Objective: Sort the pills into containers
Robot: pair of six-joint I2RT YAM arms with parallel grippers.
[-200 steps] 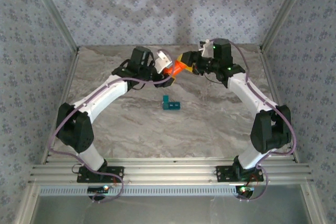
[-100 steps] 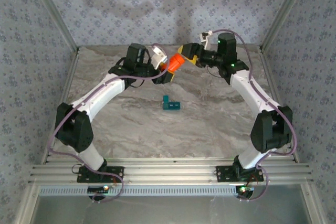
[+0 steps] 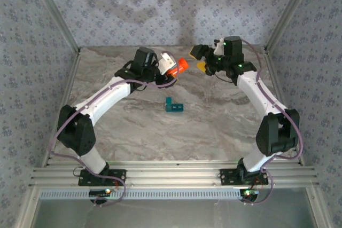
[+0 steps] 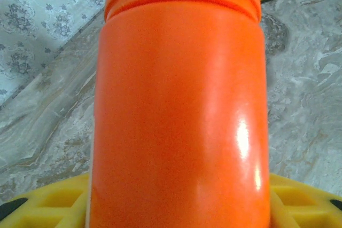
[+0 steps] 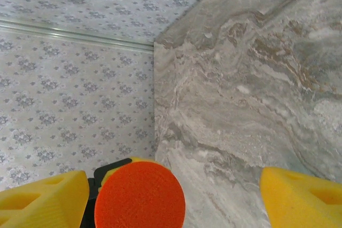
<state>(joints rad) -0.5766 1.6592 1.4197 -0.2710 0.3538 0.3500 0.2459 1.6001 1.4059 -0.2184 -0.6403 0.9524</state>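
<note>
left tool [image 3: 166, 69]: pinching the orange bottle [image 4: 179, 105] by its body, held above the far table [image 3: 214, 126] (cap [image 5: 140, 196] on, pointing right) | right tool [image 3: 200, 59]: spread wide, facing the cap, apart from it | pill box [image 3: 174, 105]: teal, on mid-table, below and apart from both tools

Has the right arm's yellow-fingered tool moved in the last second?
Yes. The right tool has drawn back rightward, toward the metal corner post, off the orange cylindrical bottle.
</note>
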